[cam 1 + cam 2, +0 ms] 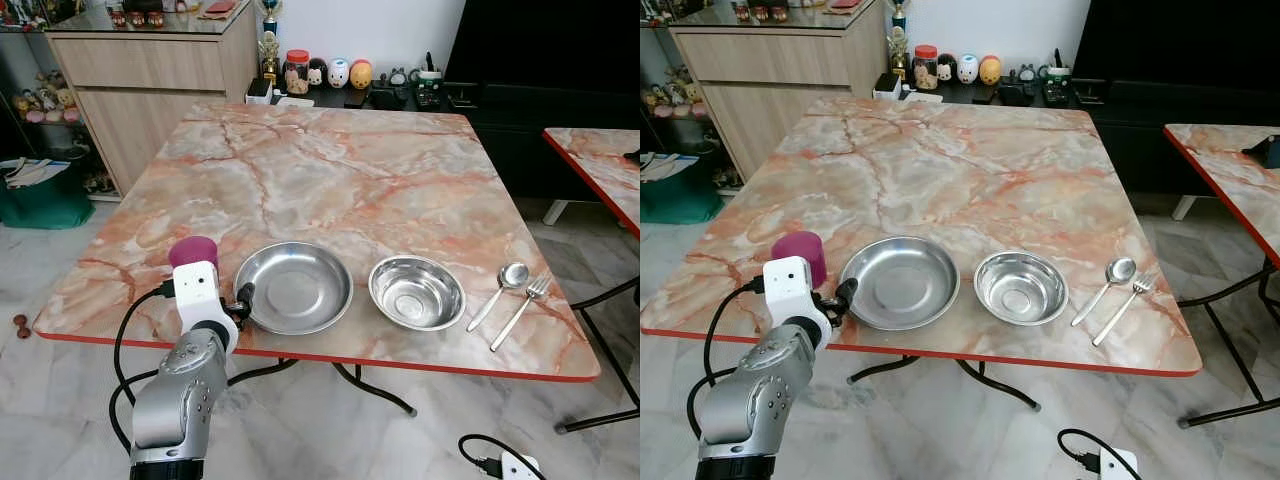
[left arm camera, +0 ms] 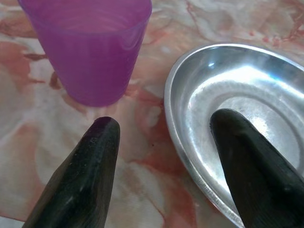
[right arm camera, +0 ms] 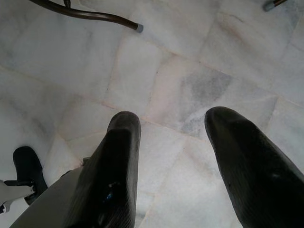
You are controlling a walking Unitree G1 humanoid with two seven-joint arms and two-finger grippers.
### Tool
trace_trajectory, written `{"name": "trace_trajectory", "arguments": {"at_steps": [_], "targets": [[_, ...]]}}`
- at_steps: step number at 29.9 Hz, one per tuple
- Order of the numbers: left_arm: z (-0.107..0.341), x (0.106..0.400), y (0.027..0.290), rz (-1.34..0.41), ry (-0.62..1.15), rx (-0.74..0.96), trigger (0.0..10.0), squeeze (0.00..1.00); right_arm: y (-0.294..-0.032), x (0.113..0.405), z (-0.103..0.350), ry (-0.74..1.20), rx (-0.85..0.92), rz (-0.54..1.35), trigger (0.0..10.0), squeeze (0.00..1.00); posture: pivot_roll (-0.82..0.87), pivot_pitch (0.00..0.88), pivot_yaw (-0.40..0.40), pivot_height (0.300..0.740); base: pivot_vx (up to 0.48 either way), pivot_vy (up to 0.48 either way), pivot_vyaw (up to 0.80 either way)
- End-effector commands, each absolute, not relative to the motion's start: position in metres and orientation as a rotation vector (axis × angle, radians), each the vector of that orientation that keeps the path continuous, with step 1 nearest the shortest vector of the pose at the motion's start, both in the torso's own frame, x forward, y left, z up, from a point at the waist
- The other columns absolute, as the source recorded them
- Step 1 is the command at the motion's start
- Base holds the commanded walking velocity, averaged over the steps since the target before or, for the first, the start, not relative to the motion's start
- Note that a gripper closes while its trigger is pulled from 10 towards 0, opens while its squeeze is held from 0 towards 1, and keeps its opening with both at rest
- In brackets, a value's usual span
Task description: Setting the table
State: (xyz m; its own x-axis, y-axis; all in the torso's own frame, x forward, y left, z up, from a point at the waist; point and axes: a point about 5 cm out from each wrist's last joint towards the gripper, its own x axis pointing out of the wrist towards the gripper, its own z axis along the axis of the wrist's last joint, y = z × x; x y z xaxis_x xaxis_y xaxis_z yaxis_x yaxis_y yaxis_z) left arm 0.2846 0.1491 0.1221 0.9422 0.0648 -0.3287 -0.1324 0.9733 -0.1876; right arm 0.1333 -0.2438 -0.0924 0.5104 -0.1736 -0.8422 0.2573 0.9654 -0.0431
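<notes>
On the marble table [image 1: 330, 170], along its near edge, a row is laid out: a purple cup [image 1: 800, 252] at the robot's left, then a wide steel plate [image 1: 293, 287], then a smaller steel bowl [image 1: 417, 292], and off to the right a spoon [image 1: 500, 291] and fork [image 1: 523, 308] lying side by side, close together and angled the same way. The cup stands upright just beside the plate's rim without touching it. The left gripper [image 2: 164, 137] is at the table edge with its fingers spread apart and nothing between them; one finger [image 2: 85, 175] lies over bare marble just in front of the cup, the other [image 2: 256, 166] over the plate's near rim. The right gripper [image 3: 173, 137] hangs low over the pale tiled floor [image 3: 190, 71], fingers apart and empty, with a dark table leg [image 3: 90, 14] beyond it. Past the far edge of the table, a low dark shelf carries jars and small figurines [image 1: 335, 72], and a wooden cabinet [image 1: 150, 85] stands at the left. A second marble table's corner [image 1: 600, 160] pokes in at the right.
</notes>
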Motion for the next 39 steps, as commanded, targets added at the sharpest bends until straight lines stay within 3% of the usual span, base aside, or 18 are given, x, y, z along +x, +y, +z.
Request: {"name": "trace_trajectory", "arguments": {"at_steps": [1,26,39], "targets": [[0.121,0.288,0.148,0.086,0.329,-0.217,10.0,0.0,-0.248,0.135,-0.091,1.0,0.086,-0.268,10.0,0.0,0.16,0.0,-0.059,0.74,0.0,0.0,0.0],[0.108,0.303,0.135,0.067,0.343,-0.181,10.0,0.0,-0.247,0.135,-0.091,1.0,0.081,-0.258,10.0,0.0,0.13,0.0,-0.05,0.74,0.0,0.0,0.0],[0.105,0.311,0.138,0.156,0.342,-0.139,10.0,0.0,-0.247,0.135,-0.091,1.002,0.08,-0.251,10.0,0.0,0.12,0.0,-0.051,0.74,0.0,0.0,0.0]]}}
